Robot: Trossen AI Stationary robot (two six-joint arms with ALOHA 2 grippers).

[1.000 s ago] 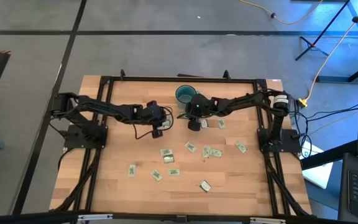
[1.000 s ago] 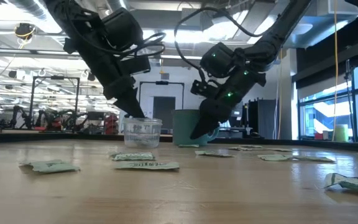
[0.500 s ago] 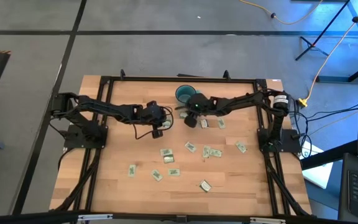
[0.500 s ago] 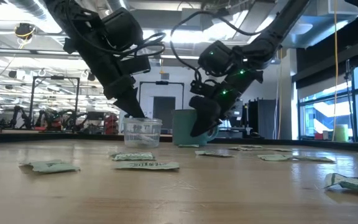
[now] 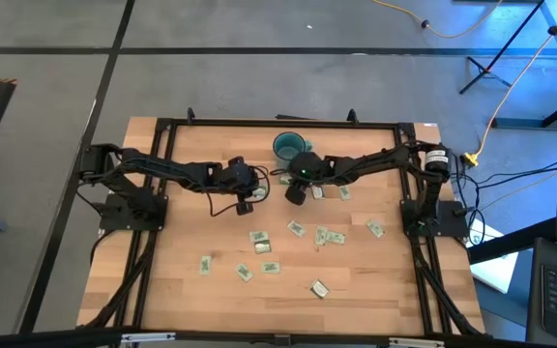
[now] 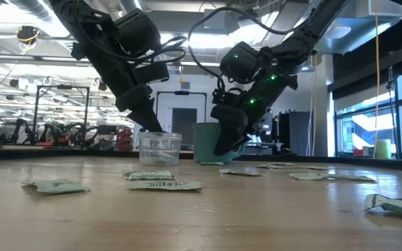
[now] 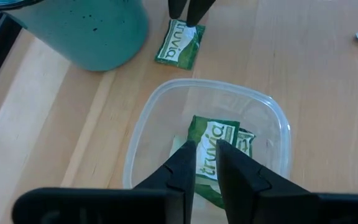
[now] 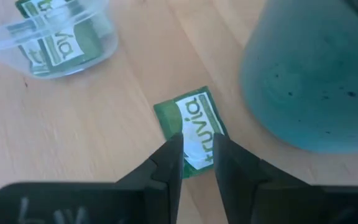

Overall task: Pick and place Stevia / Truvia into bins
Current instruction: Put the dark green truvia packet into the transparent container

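Note:
In the left wrist view a clear tub (image 7: 272, 134) holds two green-and-white Truvia packets (image 7: 213, 140) lying on its floor. My left gripper (image 7: 205, 152) hangs over the tub (image 6: 160, 148), open by a narrow gap above the upper packet. My right gripper (image 8: 194, 146) slants down beside the teal mug (image 8: 316, 74). Its fingers are a little apart over one end of a packet (image 8: 194, 115) that lies flat on the table. In the high view the two grippers (image 5: 251, 191) (image 5: 296, 191) stand close together at the far middle of the table. My right gripper comes slanting down from the table's right, and its fingertips (image 8: 174, 144) stand over the near end of the packet (image 8: 197, 155), which lies flat on the wood. Whether they touch it I cannot tell.
The teal mug (image 5: 288, 146) stands just behind my right gripper. Several loose packets lie across the middle and near part of the table (image 5: 298, 229) (image 5: 329, 236) (image 5: 205, 263) (image 5: 318, 287). Two more (image 5: 319, 192) (image 5: 343, 193) lie to the right of my right gripper.
My right gripper has rolled at the wrist while staying beside the mug over the same packet. My left gripper has kept still over the tub.

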